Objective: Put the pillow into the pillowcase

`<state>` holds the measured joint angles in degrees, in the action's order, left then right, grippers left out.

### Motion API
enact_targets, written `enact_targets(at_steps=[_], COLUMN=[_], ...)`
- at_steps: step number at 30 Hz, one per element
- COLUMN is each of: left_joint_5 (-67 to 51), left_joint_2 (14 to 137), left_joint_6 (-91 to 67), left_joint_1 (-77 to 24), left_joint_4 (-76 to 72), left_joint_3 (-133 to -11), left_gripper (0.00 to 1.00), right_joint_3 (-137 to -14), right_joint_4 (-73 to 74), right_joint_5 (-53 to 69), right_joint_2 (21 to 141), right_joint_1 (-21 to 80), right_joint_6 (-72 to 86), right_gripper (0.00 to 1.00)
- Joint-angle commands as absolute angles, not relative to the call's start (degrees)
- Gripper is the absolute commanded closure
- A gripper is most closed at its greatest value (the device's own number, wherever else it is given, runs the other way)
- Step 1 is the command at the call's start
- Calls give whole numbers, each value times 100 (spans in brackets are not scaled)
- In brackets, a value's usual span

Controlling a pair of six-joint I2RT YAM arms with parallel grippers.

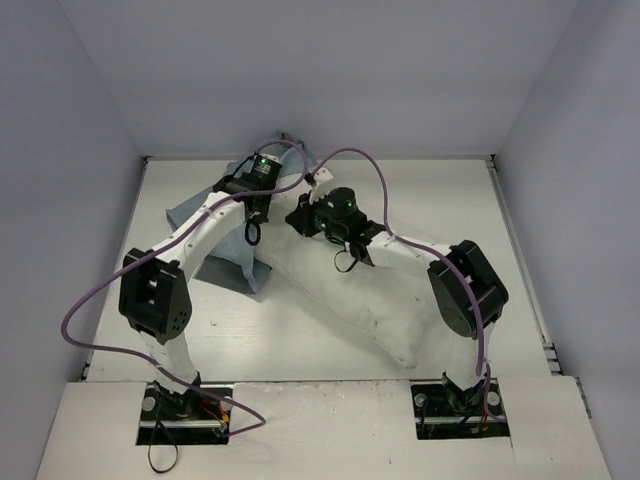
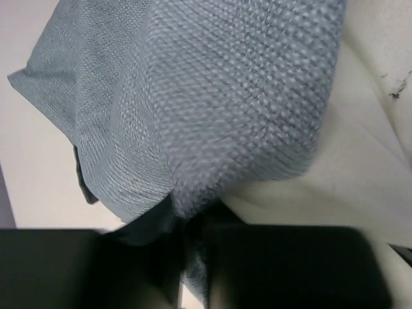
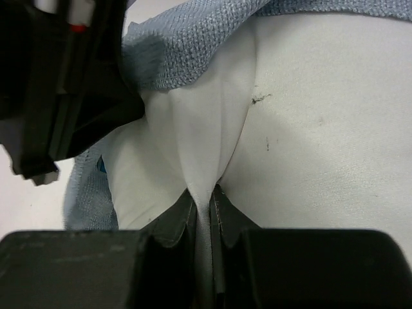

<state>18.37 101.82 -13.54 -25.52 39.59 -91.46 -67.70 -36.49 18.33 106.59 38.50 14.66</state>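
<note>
The white pillow (image 1: 370,290) lies slantwise across the table, its far end at the mouth of the pale blue-grey pillowcase (image 1: 215,235). My left gripper (image 1: 258,215) is at that mouth. In the left wrist view the pillowcase (image 2: 219,96) bunches into a fold pinched between the left gripper's (image 2: 190,238) dark fingers, with the pillow (image 2: 360,148) to the right. My right gripper (image 1: 305,217) is shut on a thin ridge of pillow cloth. That ridge of the pillow (image 3: 309,116) runs between the closed jaws of the right gripper (image 3: 205,206), beside the pillowcase (image 3: 187,38) edge.
Grey walls enclose the white table (image 1: 440,200) on three sides. Purple cables (image 1: 350,155) arc over both arms. The left arm's black body (image 3: 58,84) sits close on the left in the right wrist view. The arm bases are bolted at the near edge.
</note>
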Motion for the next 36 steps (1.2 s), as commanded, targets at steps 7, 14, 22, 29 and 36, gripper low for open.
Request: enact_targets(at_steps=[7, 14, 22, 29, 36], left_joint_5=[-23, -1942, -2162, -1548, -1643], left_joint_2=[9458, 8694, 8358, 7886, 7506], left_joint_6=[-1203, -2100, -2767, -3445, -3682], left_joint_1=[-2636, -3251, -3226, -3103, -3129], left_joint_4=[3814, 3788, 3621, 3595, 3630], left_joint_3=[-9957, -9642, -8853, -7410, -7628], left_gripper=[100, 100, 100, 100, 100], right_joint_3=[-7136, -7514, -7524, -7322, -7689], right_joint_4=[-3577, -3577, -3612, -3612, -3595], right_joint_5=[2461, 2645, 2576, 1830, 1020], right_joint_2=[10582, 10766, 11100, 10698, 9959], right_joint_1=[3823, 3771, 3911, 3736, 3480], right_joint_6=[1336, 1477, 1652, 1661, 1863], right_gripper=[100, 100, 100, 100, 100])
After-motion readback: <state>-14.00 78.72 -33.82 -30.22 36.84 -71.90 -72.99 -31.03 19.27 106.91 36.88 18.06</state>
